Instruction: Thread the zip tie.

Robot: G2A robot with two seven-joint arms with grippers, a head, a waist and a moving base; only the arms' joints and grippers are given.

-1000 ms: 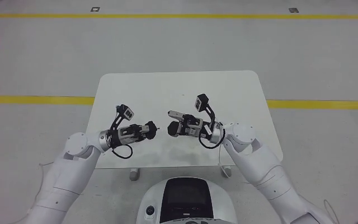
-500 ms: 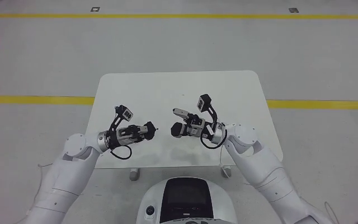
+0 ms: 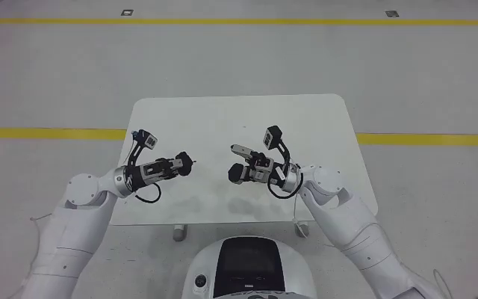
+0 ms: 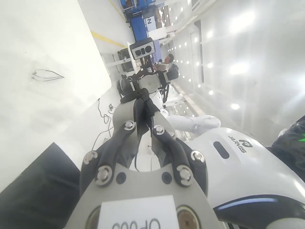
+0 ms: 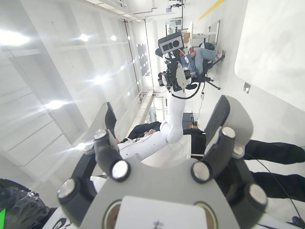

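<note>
A thin dark zip tie lies on the white table as a flat, pointed loop, with no gripper touching it. My left gripper hovers over the table's left half, its fingers pressed shut; I cannot make out anything held between them. My right gripper hangs over the middle of the table and faces the left one across a wide gap. It is open, and its pads stand far apart with nothing between them.
The left arm's gripper shows far off in the right wrist view, and the right arm's gripper in the left wrist view. A yellow floor line runs past both table ends. Cables hang below the table's edge.
My left arm has drawn back to the left and slightly farther up the table, widening the gap between the grippers. The right gripper shifted only slightly and stayed open.
</note>
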